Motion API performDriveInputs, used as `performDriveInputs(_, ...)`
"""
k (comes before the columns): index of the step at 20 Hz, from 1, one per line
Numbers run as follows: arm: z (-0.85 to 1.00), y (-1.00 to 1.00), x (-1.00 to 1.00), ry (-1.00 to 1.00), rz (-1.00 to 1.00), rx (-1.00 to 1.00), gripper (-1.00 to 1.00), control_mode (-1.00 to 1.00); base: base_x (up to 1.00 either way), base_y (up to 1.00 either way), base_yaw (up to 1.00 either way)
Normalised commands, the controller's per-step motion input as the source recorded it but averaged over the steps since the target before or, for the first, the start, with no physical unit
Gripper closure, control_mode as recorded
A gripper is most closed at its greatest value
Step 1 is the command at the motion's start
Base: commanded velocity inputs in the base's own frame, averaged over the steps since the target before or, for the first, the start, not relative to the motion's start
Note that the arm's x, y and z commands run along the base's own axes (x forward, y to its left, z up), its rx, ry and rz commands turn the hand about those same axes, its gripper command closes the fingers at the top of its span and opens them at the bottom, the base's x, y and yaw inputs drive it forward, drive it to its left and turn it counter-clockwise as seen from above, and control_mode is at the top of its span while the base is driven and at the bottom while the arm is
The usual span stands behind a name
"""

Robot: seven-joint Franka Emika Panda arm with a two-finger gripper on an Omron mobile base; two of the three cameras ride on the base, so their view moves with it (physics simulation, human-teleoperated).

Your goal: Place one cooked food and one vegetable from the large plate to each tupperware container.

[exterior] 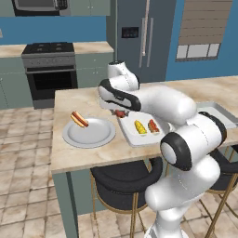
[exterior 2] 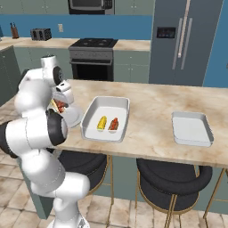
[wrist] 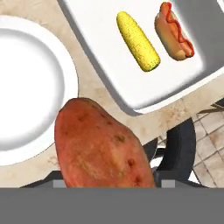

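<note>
fingertips hidden behind a reddish sweet potato (wrist: 103, 146) in the hand view, gripper (exterior: 120, 113) clamped on it, above the counter (exterior 2: 151, 111) strip between large plate (exterior: 89, 132) and larger tupperware container (exterior 2: 106, 118). corn (wrist: 137, 41) and a hot dog (wrist: 174, 30) in that tray. another hot dog (exterior: 79, 119) at the plate's far rim. smaller tupperware container (exterior 2: 191, 128) well apart to the right, bare counter around it.

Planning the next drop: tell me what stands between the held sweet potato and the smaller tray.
The larger tray, holding corn and a hot dog, lies between the sweet potato in the gripper and the smaller tray; beyond it, bare counter.
</note>
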Motion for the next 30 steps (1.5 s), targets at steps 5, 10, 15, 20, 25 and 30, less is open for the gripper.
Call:
performDriveInputs(5,0.18,-0.52,-0.85,-0.02,0.0,-0.05,1.0,-1.0,0.0,0.0,0.0)
performDriveInputs(10,0.0,-0.85,-0.95,-0.02,0.03,0.01,1.0,-1.0,0.0,0.0,0.0)
performDriveInputs(15,0.0,-0.44,-0.55,0.0,0.21,0.04,1.0,-1.0,0.0,0.0,0.0)
performDriveInputs(20,0.0,-0.26,-0.29,0.02,0.25,0.0,1.0,-1.0,0.0,0.0,0.0)
performDriveInputs(25,-0.04,-0.06,-0.02,0.04,0.04,0.0,1.0,-1.0,0.0,0.0,0.0)
performDriveInputs(30,0.0,0.0,0.0,0.0,0.0,0.0,1.0,-1.0,0.0,0.0,0.0)
